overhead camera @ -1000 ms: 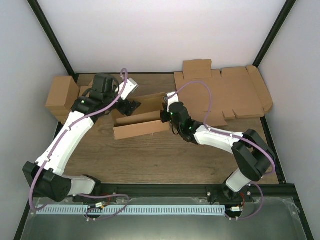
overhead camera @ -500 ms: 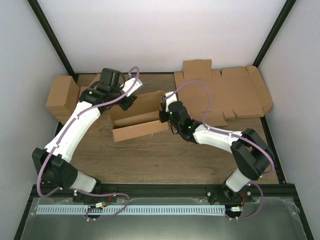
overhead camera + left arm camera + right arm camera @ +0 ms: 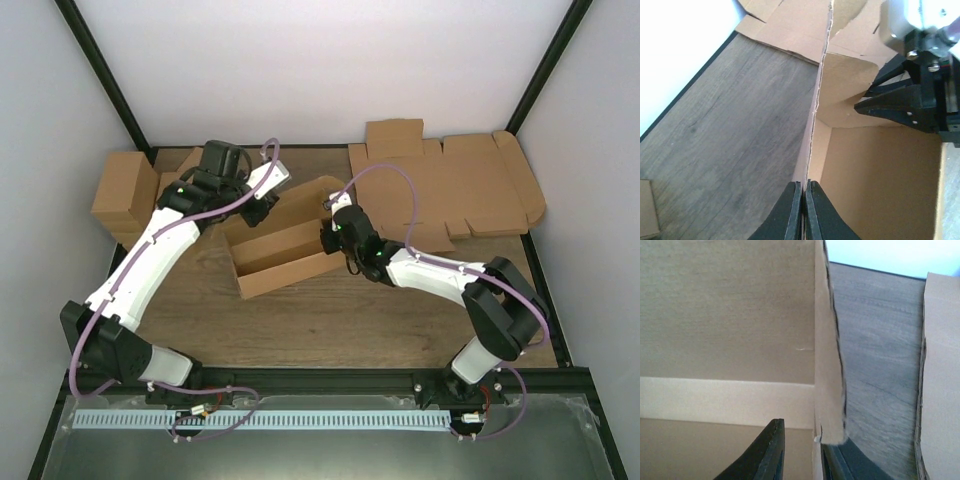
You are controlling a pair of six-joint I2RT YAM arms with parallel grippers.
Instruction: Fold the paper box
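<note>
The paper box (image 3: 290, 262) is a shallow brown cardboard tray standing open-topped at the middle of the table, one flap rising at its back right. My left gripper (image 3: 262, 207) is at its back left corner. In the left wrist view that gripper (image 3: 804, 186) is shut on the thin top edge of the box wall (image 3: 815, 115). My right gripper (image 3: 326, 237) is at the box's right end. In the right wrist view its jaws (image 3: 800, 452) stand apart astride the end wall (image 3: 830, 390), which lies against the right finger (image 3: 840, 462). The left finger (image 3: 771, 450) is inside the box.
A wide flat cardboard sheet (image 3: 450, 190) with rounded end flaps lies at the back right. Small brown cartons (image 3: 125, 190) are stacked at the back left. Black frame posts and white walls bound the table.
My left gripper moved onto the box's back left wall and shut on it. The right gripper's jaws parted from the end wall. The box turned slightly and shifted toward the front.
</note>
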